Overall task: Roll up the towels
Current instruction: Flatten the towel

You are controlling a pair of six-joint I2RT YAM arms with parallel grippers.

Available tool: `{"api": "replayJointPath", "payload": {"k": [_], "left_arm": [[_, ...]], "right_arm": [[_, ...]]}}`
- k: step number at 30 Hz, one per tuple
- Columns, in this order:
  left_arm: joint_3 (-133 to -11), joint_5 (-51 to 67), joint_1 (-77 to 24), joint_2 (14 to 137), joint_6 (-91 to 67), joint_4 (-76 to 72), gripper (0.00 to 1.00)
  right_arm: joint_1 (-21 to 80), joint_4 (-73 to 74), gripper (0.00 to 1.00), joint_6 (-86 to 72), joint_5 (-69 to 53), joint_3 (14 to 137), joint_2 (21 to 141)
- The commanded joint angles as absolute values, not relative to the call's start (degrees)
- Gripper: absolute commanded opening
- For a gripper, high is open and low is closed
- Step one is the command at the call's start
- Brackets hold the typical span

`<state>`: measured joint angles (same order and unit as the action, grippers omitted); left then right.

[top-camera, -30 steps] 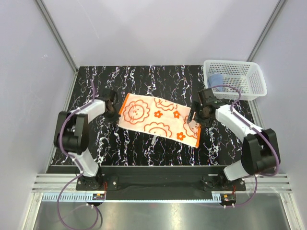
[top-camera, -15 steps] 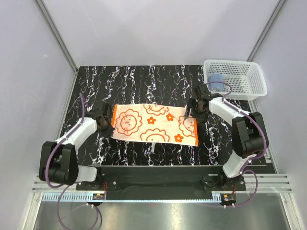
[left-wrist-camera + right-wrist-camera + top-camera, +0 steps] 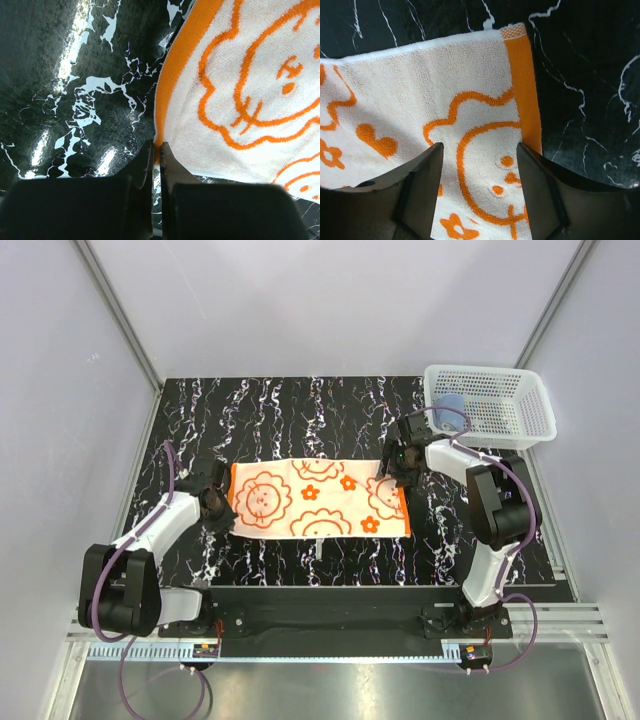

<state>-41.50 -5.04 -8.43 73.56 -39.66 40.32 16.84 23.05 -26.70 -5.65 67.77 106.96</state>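
black marbled table (image 3: 300, 405) between pale walls (image 3: 330, 300); left claw (image 3: 156, 148) pinches the orange towel (image 3: 315, 502), right claw (image 3: 479, 146) apart.

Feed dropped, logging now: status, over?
Left gripper shut on edge of orange-and-white patterned cloth towel. Right gripper open above its other end. Towel flat, unrolled. Nothing blocking.

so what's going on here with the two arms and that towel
An orange-patterned towel lies flat on the black marble table. The left tool is pinched shut on its left edge; the right tool stands open over its right end. A light blue towel sits in the white basket. The orange one is not yet rolled.
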Motion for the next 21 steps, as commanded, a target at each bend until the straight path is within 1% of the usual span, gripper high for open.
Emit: {"api": "replayJointPath", "payload": {"k": [1,6,11,17,21], "left_arm": [[-41.3,-5.8,-8.2,72.3,-39.2,39.0,0.01],[-41.0,-5.8,-8.2,72.0,-39.2,38.8,0.02],[-41.0,-5.7,-8.2,72.7,-39.1,38.6,0.02],[-41.0,-5.4,-8.2,73.3,-38.9,38.0,0.01],[-41.5,-5.3,-8.2,74.3,-38.8,37.3,0.01]], "right_arm": [[16.3,21.4,0.67,-26.3,-3.9,69.9,110.3],[12.8,23.5,0.67,-26.5,-2.1,71.1,112.3],[12.0,25.1,0.67,-27.9,1.1,70.8,112.3],[12.0,23.1,0.68,-27.8,-4.7,69.6,110.5],[12.0,24.5,0.71,-27.3,-7.3,70.9,107.2]]}}
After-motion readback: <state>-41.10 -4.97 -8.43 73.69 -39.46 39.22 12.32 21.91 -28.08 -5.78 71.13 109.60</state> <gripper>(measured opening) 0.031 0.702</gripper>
